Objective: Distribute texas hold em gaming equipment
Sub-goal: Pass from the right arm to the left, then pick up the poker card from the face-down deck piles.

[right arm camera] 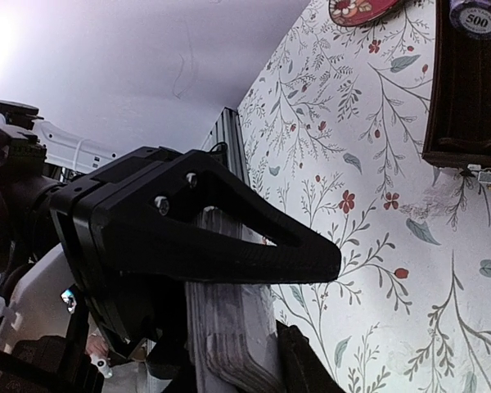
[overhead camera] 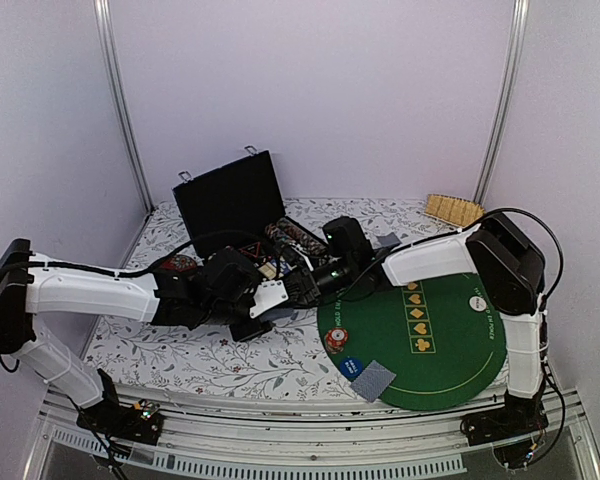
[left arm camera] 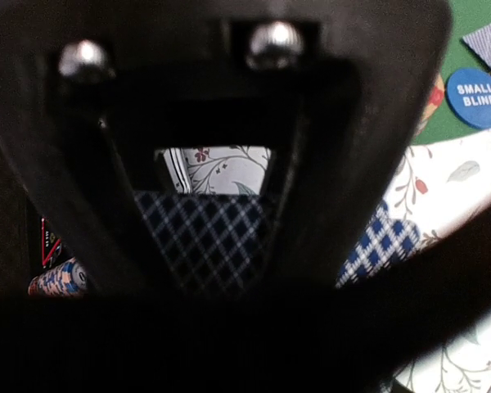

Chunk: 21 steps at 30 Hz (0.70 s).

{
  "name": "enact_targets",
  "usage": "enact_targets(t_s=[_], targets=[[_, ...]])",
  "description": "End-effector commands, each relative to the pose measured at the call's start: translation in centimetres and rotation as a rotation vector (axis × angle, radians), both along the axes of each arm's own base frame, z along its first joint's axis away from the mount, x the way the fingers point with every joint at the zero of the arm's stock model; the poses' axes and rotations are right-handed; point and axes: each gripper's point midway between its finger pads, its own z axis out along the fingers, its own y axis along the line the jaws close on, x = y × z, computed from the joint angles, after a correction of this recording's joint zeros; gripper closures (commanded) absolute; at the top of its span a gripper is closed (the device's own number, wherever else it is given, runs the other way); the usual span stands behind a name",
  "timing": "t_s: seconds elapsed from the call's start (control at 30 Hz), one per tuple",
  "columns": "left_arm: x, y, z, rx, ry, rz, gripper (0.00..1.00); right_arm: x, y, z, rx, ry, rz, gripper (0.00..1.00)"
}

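Cards (left arm camera: 213, 237) sit mid-table where your left gripper (overhead camera: 265, 300) and right gripper (overhead camera: 302, 283) meet nose to nose; which one clamps them, I can't tell. Green mat (overhead camera: 450, 350) lies right, nearer your right arm (overhead camera: 430, 262).

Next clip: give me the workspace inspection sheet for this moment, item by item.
Surface: floral cloth over the table; green poker mat on its right part.
Job's things: chip stack, blue SMALL BLIND button, grey-backed card and white button on the mat; a 500 chip at the case.
Clutter: open black case; dark-red dish; wicker piece at back right.
Grippers: left pincer and right pincer meet mid-table; right grips a card stack; blue-checked card fills the left's gap, hold unclear.
Cables: black cable loops off the right arm.
Surroundings: pale walls, metal posts.
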Motion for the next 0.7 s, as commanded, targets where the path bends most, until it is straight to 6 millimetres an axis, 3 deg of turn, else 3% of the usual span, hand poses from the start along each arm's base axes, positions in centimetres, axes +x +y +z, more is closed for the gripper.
enact_targets(t_s=[0.0,0.4,0.67], targets=[[0.2,-0.1,1.4,-0.028,-0.008,0.015,0.4,0.1,-0.3,2.3,0.011,-0.058,-0.016,0.7],[0.1,0.0,1.1,-0.026,0.006,0.019,0.43,1.6,-1.7,1.6,-0.105,-0.16,-0.094,0.65],[0.1,0.3,0.9,-0.019,0.009,0.028,0.44,1.7,-2.3,2.0,-0.115,-0.183,-0.098,0.7]])
